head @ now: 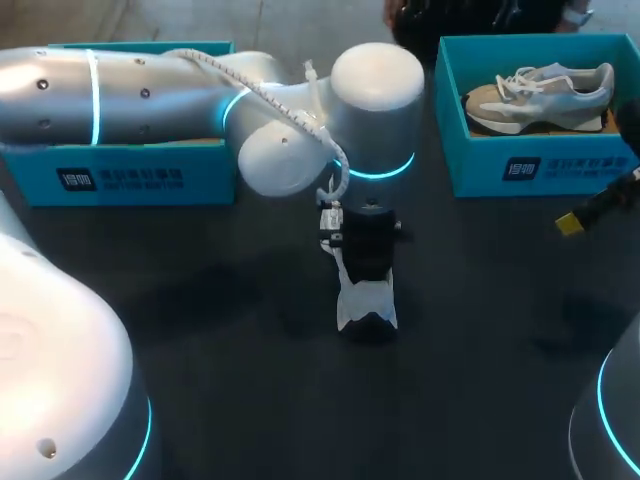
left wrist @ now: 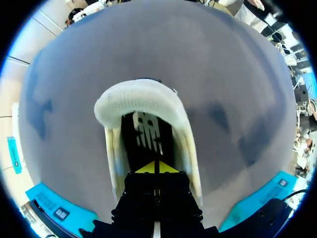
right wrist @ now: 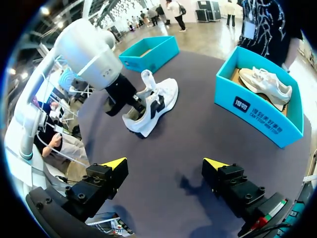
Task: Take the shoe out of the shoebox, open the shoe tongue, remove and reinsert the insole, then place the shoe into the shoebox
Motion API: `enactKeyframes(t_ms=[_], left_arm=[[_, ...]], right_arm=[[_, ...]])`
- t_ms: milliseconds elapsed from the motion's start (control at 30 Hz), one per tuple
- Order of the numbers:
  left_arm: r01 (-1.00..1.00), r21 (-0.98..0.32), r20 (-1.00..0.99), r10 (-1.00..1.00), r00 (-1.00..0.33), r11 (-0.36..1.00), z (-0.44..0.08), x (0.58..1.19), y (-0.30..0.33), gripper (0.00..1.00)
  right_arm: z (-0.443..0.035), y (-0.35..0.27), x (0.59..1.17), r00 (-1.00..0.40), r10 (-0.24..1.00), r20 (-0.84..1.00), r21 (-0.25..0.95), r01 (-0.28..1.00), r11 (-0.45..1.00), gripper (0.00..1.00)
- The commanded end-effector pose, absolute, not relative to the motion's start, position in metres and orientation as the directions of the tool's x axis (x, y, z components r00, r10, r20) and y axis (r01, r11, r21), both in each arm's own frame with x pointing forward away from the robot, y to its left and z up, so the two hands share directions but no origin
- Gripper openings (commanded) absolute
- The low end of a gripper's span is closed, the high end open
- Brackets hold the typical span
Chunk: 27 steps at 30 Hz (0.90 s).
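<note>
Dark grey matte table [head: 220, 330], soft shadows.

On the front wall of the right shoebox [head: 590, 165]: a dark blue label [head: 525, 168] with white characters, and, seen from the right wrist, lines of dark blue print [right wrist: 270, 121] just beside it, too small to make out. On the front wall of the left shoebox [head: 150, 182]: a label of the same kind. Inside the shoe [left wrist: 143, 99] on the table, on the black insole [left wrist: 148, 151]: a white striped logo [left wrist: 148, 130].

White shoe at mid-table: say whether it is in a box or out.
Out. The white shoe stands on the table, apart from both the left-hand box and the right-hand box.
</note>
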State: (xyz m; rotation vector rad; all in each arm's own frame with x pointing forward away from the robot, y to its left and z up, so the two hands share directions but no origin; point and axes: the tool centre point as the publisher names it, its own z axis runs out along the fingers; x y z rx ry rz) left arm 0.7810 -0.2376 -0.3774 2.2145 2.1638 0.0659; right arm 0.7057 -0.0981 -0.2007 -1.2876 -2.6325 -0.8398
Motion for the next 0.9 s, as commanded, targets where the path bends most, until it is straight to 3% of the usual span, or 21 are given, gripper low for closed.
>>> enactKeyframes(t_ms=[33,200,267,367,467,567,600,633,900], left_arm=[[0.990,0.143,0.011,1.000,0.010,-0.011,-0.359,0.784,-0.232,0.00],[0.977,0.211,0.010,0.999,-0.031,0.028,-0.353,0.799,-0.231,0.00],[0.975,0.218,0.006,0.999,-0.044,0.041,-0.352,0.803,-0.231,0.12],[0.967,0.250,0.008,0.999,-0.047,0.044,-0.352,0.806,-0.231,0.21],[0.962,0.269,0.016,0.999,-0.044,0.038,-0.353,0.807,-0.232,0.47],[0.963,0.268,0.021,0.999,-0.046,0.039,-0.352,0.807,-0.232,0.58],[0.964,0.263,0.019,0.999,-0.046,0.039,-0.353,0.807,-0.232,0.85],[0.964,0.261,0.020,0.999,-0.047,0.040,-0.353,0.808,-0.233,1.00],[0.967,0.251,0.015,0.999,-0.049,0.044,-0.351,0.810,-0.233,1.00]], right_arm=[[-0.201,-0.098,0.705,-0.639,0.703,0.311,0.435,0.754,0.493,1.00],[-0.201,-0.098,0.705,-0.639,0.703,0.311,0.435,0.754,0.493,1.00],[-0.201,-0.098,0.705,-0.639,0.703,0.311,0.435,0.754,0.493,1.00],[-0.201,-0.098,0.705,-0.639,0.703,0.311,0.435,0.754,0.493,1.00],[-0.201,-0.098,0.705,-0.639,0.703,0.311,0.435,0.754,0.493,1.00],[-0.201,-0.098,0.705,-0.639,0.703,0.311,0.435,0.754,0.493,1.00],[-0.201,-0.098,0.705,-0.639,0.703,0.311,0.435,0.754,0.493,1.00],[-0.201,-0.098,0.705,-0.639,0.703,0.311,0.435,0.754,0.493,1.00],[-0.201,-0.098,0.705,-0.639,0.703,0.311,0.435,0.754,0.493,1.00]])
